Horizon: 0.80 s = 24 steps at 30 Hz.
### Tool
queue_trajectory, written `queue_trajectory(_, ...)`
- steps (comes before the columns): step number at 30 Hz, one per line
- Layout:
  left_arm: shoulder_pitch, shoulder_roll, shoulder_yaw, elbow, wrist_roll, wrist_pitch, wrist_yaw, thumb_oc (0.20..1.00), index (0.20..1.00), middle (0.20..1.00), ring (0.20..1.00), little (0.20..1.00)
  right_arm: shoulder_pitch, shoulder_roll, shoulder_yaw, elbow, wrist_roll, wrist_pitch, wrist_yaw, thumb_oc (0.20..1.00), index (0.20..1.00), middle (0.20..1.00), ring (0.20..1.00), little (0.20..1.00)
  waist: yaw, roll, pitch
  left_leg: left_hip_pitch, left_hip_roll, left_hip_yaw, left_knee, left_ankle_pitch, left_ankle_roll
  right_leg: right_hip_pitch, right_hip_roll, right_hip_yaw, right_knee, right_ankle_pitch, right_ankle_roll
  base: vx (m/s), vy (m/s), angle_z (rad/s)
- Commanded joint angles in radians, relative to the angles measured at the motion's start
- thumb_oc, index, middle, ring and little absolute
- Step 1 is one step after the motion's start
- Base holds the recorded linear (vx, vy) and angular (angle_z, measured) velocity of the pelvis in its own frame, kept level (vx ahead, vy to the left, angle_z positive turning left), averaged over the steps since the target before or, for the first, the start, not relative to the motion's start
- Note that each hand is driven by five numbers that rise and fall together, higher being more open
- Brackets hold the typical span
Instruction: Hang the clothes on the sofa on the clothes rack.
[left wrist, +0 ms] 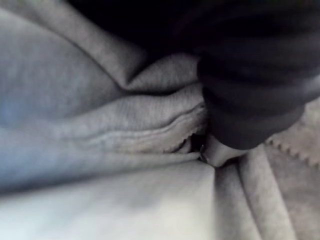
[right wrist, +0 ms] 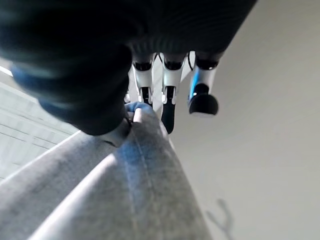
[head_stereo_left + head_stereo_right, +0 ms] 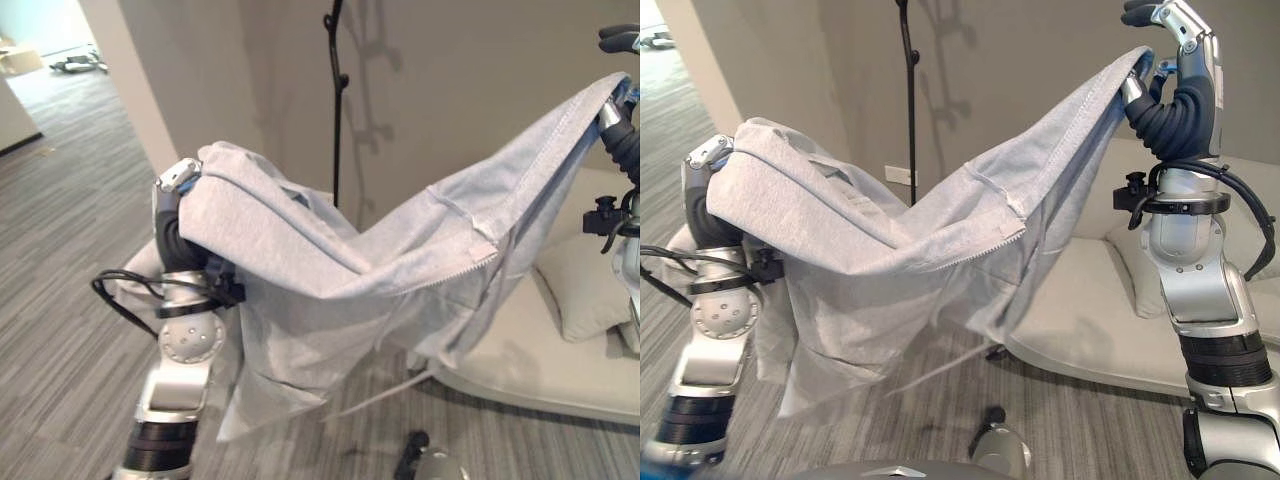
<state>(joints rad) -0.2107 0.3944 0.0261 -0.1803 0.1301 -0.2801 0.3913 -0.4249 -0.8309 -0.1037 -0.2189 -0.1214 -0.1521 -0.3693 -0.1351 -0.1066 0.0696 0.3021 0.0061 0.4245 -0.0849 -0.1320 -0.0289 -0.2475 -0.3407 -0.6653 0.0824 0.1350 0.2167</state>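
A light grey zip-up sweatshirt [image 3: 330, 270] hangs stretched in the air between my two hands. My left hand [image 3: 172, 195] is at the left at chest height, with one end of the sweatshirt draped over it; bunched folds [image 1: 100, 150] press against its dark cover [image 1: 260, 75]. My right hand [image 3: 1185, 50] is raised high at the right and pinches the hem edge [image 2: 125, 200] under its thumb, fingers [image 2: 170, 85] reaching past it. The black clothes rack [image 3: 908, 60] stands behind the sweatshirt against the wall, apart from both hands.
A cream sofa [image 3: 1080, 320] with a pale cushion [image 3: 590, 285] sits low at the right, under the raised arm. Grey striped carpet covers the floor. A beige wall is close behind, with an opening to a hallway [image 3: 60, 90] at the far left.
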Motion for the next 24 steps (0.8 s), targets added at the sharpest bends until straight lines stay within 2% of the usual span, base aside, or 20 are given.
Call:
queue_trajectory(1,-0.076,0.031,-0.068,-0.058,0.019,-0.03,-0.03,0.2,0.2,0.2,0.2,0.2,-0.082,0.017,-0.002,0.053,-0.023,-0.006,-0.045,0.2,0.2,0.2,0.2,0.2,0.022,-0.005,-0.068,0.047,0.032,-0.02,0.017,-0.099,-0.023,0.095,0.035,0.048,-0.052,0.056,-0.01,0.4,-0.07,0.08)
queue_trajectory(2,-0.083,0.02,-0.086,-0.058,0.017,-0.028,-0.031,0.2,0.2,0.2,0.2,0.2,-0.077,0.024,0.002,0.045,-0.019,-0.01,-0.044,0.2,0.2,0.2,0.2,0.2,0.016,-0.002,-0.081,0.055,0.041,-0.017,0.035,-0.111,-0.029,0.097,0.053,0.048,-0.035,0.035,-0.024,0.48,-0.14,-0.05)
queue_trajectory(3,-0.092,0.006,-0.115,-0.047,-0.004,-0.03,-0.032,0.2,0.2,0.2,0.2,0.2,-0.077,0.05,0.025,0.036,0.001,-0.026,-0.037,0.2,0.2,0.2,0.2,0.2,0.018,0.012,-0.091,0.047,0.066,-0.01,0.121,-0.081,-0.054,0.114,0.087,0.029,-0.018,-0.004,-0.051,0.37,-0.158,-0.14)
queue_trajectory(4,-0.093,0.006,-0.116,-0.044,-0.006,-0.032,-0.031,0.2,0.2,0.2,0.2,0.2,-0.076,0.05,0.026,0.038,0.002,-0.028,-0.037,0.2,0.2,0.2,0.2,0.2,0.017,0.015,-0.093,0.041,0.076,-0.01,0.135,-0.085,-0.062,0.115,0.094,0.025,-0.018,-0.011,-0.056,0.44,-0.328,-0.22)
queue_trajectory(5,-0.099,0.015,-0.138,-0.056,-0.029,-0.04,-0.039,0.2,0.2,0.2,0.2,0.2,-0.102,0.044,0.064,0.053,0.025,-0.043,-0.035,0.2,0.2,0.2,0.2,0.2,0.033,0.016,-0.096,-0.038,0.155,0.007,0.338,0.022,-0.12,0.173,0.142,0.001,-0.047,-0.054,-0.089,0.22,-0.269,-0.14)
queue_trajectory(6,-0.098,0.016,-0.137,-0.057,-0.031,-0.04,-0.04,0.2,0.2,0.2,0.2,0.2,-0.106,0.043,0.066,0.057,0.027,-0.045,-0.035,0.2,0.2,0.2,0.2,0.2,0.032,0.016,-0.096,-0.048,0.164,0.005,0.356,0.02,-0.127,0.174,0.149,-0.003,-0.053,-0.055,-0.097,0.43,-0.487,-0.26)
queue_trajectory(7,-0.093,0.041,-0.138,-0.071,-0.047,-0.051,-0.034,0.2,0.2,0.2,0.2,0.2,-0.143,0.036,0.102,0.083,0.048,-0.061,-0.043,0.2,0.2,0.2,0.2,0.2,0.062,0.001,-0.086,-0.156,0.26,0.005,0.615,0.196,-0.191,0.237,0.205,-0.002,-0.097,-0.108,-0.153,0.19,-0.314,-0.31)
queue_trajectory(8,-0.094,0.043,-0.137,-0.072,-0.048,-0.051,-0.034,0.2,0.2,0.2,0.2,0.2,-0.148,0.037,0.104,0.088,0.049,-0.063,-0.045,0.2,0.2,0.2,0.2,0.2,0.062,0.001,-0.084,-0.167,0.271,0.0,0.633,0.199,-0.198,0.238,0.214,-0.004,-0.104,-0.11,-0.163,0.37,-0.458,-0.64)
queue_trajectory(9,-0.087,0.047,-0.135,-0.074,-0.063,-0.056,-0.021,0.2,0.2,0.2,0.2,0.2,-0.163,0.045,0.13,0.105,0.061,-0.063,-0.042,0.2,0.2,0.2,0.2,0.2,0.089,-0.029,-0.066,-0.24,0.341,0.036,0.758,0.254,-0.211,0.291,0.243,-0.008,-0.132,-0.148,-0.196,0.14,-0.22,-0.69)
queue_trajectory(10,-0.086,0.05,-0.134,-0.074,-0.064,-0.056,-0.02,0.2,0.2,0.2,0.2,0.2,-0.166,0.046,0.132,0.108,0.062,-0.063,-0.043,0.2,0.2,0.2,0.2,0.2,0.092,-0.028,-0.063,-0.244,0.35,0.036,0.772,0.251,-0.212,0.293,0.25,-0.005,-0.137,-0.15,-0.201,0.33,-0.246,-0.59)
queue_trajectory(11,-0.068,0.041,-0.122,-0.074,-0.098,-0.059,-0.016,0.2,0.2,0.2,0.2,0.2,-0.167,0.052,0.154,0.116,0.065,-0.059,-0.033,0.2,0.2,0.2,0.2,0.2,0.123,-0.053,-0.039,-0.332,0.398,0.067,0.797,0.203,-0.196,0.344,0.256,0.015,-0.152,-0.169,-0.209,0.15,-0.064,-0.42)
queue_trajectory(12,-0.066,0.042,-0.12,-0.076,-0.101,-0.06,-0.018,0.2,0.2,0.2,0.2,0.2,-0.168,0.052,0.154,0.116,0.065,-0.059,-0.033,0.2,0.2,0.2,0.2,0.2,0.126,-0.052,-0.039,-0.334,0.401,0.069,0.806,0.196,-0.192,0.344,0.258,0.019,-0.156,-0.169,-0.21,0.23,-0.03,-0.25)
queue_trajectory(14,-0.044,0.044,-0.108,-0.088,-0.111,-0.064,-0.026,0.2,0.2,0.2,0.2,0.2,-0.168,0.043,0.163,0.111,0.065,-0.063,-0.012,0.2,0.2,0.2,0.2,0.2,0.145,-0.052,-0.026,-0.395,0.396,0.058,0.718,0.141,-0.169,0.365,0.266,0.057,-0.166,-0.175,-0.201,0.14,0.091,-0.36)
queue_trajectory(15,-0.035,0.044,-0.101,-0.095,-0.119,-0.066,-0.026,0.2,0.2,0.2,0.2,0.2,-0.172,0.04,0.167,0.114,0.067,-0.068,-0.008,0.2,0.2,0.2,0.2,0.2,0.155,-0.05,-0.023,-0.425,0.377,0.044,0.64,0.118,-0.157,0.371,0.264,0.082,-0.168,-0.183,-0.196,0.14,0.165,-0.57)
queue_trajectory(16,-0.031,0.042,-0.098,-0.097,-0.121,-0.063,-0.022,0.2,0.2,0.2,0.2,0.2,-0.183,0.037,0.176,0.121,0.074,-0.07,-0.005,0.2,0.2,0.2,0.2,0.2,0.159,-0.052,-0.022,-0.443,0.352,0.036,0.548,0.115,-0.14,0.374,0.253,0.097,-0.163,-0.182,-0.192,0.15,0.205,-0.59)
queue_trajectory(17,-0.031,0.041,-0.096,-0.098,-0.12,-0.06,-0.02,0.2,0.2,0.2,0.2,0.2,-0.19,0.042,0.184,0.123,0.076,-0.072,-0.002,0.2,0.2,0.2,0.2,0.2,0.166,-0.045,-0.02,-0.457,0.34,0.013,0.46,0.124,-0.141,0.382,0.257,0.112,-0.16,-0.191,-0.188,0.17,0.217,-0.37)
queue_trajectory(18,-0.032,0.039,-0.093,-0.097,-0.116,-0.057,-0.016,0.2,0.2,0.2,0.2,0.2,-0.201,0.046,0.193,0.128,0.078,-0.074,0.001,0.2,0.2,0.2,0.2,0.2,0.17,-0.043,-0.02,-0.453,0.325,-0.009,0.352,0.175,-0.144,0.389,0.253,0.125,-0.151,-0.195,-0.187,0.22,0.217,-0.34)
queue_trajectory(20,-0.049,0.032,-0.096,-0.095,-0.106,-0.057,-0.01,0.2,0.2,0.2,0.2,0.2,-0.219,0.063,0.208,0.138,0.088,-0.08,0.006,0.2,0.2,0.2,0.2,0.2,0.18,-0.036,-0.015,-0.444,0.328,-0.059,0.198,0.267,-0.166,0.413,0.258,0.147,-0.13,-0.215,-0.185,0.26,0.166,-0.44)
queue_trajectory(22,-0.062,0.032,-0.112,-0.095,-0.09,-0.056,-0.009,0.2,0.2,0.2,0.2,0.2,-0.229,0.071,0.223,0.145,0.095,-0.084,0.012,0.2,0.2,0.2,0.2,0.2,0.188,-0.035,-0.008,-0.435,0.342,-0.103,0.135,0.319,-0.185,0.434,0.268,0.175,-0.112,-0.231,-0.185,0.26,0.107,-0.42)
queue_trajectory(24,-0.075,0.033,-0.128,-0.097,-0.079,-0.056,-0.013,0.2,0.2,0.2,0.2,0.2,-0.228,0.071,0.231,0.148,0.105,-0.09,0.018,0.2,0.2,0.2,0.2,0.2,0.188,-0.033,-0.012,-0.435,0.364,-0.11,0.116,0.35,-0.192,0.453,0.272,0.183,-0.104,-0.242,-0.18,0.26,0.111,-0.36)
